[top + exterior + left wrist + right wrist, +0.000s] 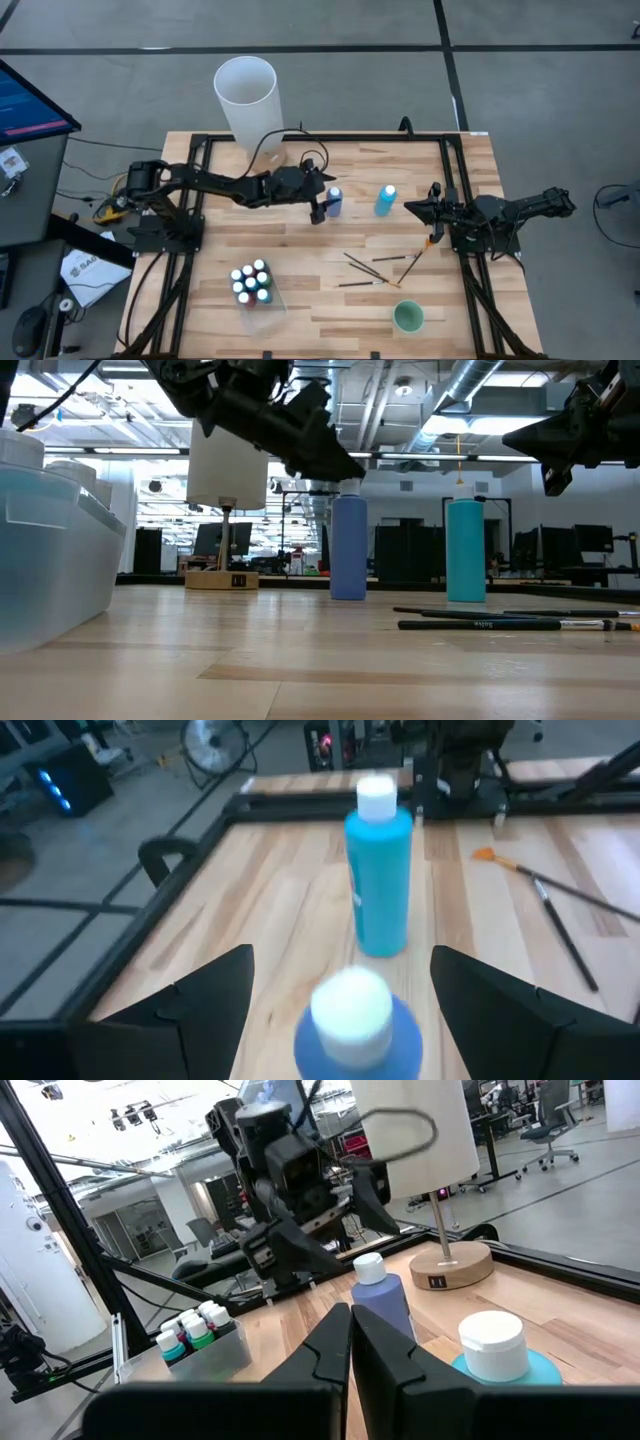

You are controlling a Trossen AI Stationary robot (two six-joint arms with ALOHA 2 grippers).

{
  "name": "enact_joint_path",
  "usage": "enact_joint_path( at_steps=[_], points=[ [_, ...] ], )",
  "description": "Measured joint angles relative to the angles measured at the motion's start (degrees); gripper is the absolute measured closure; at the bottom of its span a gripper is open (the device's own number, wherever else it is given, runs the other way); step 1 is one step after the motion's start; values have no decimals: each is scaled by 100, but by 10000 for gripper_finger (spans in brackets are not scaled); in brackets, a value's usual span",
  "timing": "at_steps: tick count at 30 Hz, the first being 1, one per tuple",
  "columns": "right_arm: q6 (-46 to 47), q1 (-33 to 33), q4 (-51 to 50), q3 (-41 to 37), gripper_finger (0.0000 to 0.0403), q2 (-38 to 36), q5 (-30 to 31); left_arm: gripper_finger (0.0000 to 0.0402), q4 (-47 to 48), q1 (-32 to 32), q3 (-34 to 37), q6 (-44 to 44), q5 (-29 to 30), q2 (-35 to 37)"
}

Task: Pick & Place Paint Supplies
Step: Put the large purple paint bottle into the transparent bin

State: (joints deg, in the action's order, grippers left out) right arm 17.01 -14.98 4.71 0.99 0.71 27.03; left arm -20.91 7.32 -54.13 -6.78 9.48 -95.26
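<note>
Small white-capped bottles [252,281] sit binned at seven o'clock; spread left gripper [322,203] straddles the tall dark-blue bottle [334,200]; teal bottle [385,200], brushes [372,268] remain; right gripper [432,208] pressed together.

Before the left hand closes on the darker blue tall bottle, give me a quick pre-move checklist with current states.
1. Left hand open: ok.
2. Darker blue bottle between its fingers: ok, centred in the left wrist view.
3. Bottle upright with cap on: ok.
4. Teal bottle clear of the hand: ok, standing apart.
5. Right hand out of the way: ok, shut, beside the teal bottle.
6. Finger height on the bottle: near the top, around the cap.
</note>
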Motion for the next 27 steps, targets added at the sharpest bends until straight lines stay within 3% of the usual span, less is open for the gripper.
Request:
enact_joint_path(
  at_steps=[13, 27],
  points=[
    [1, 0, 0, 0, 394, 0, 0, 128, -36, 101, 251, 172, -367, -5],
    [1, 0, 0, 0, 394, 0, 0, 258, -94, 101, 253, 171, -527, -61]
  ],
)
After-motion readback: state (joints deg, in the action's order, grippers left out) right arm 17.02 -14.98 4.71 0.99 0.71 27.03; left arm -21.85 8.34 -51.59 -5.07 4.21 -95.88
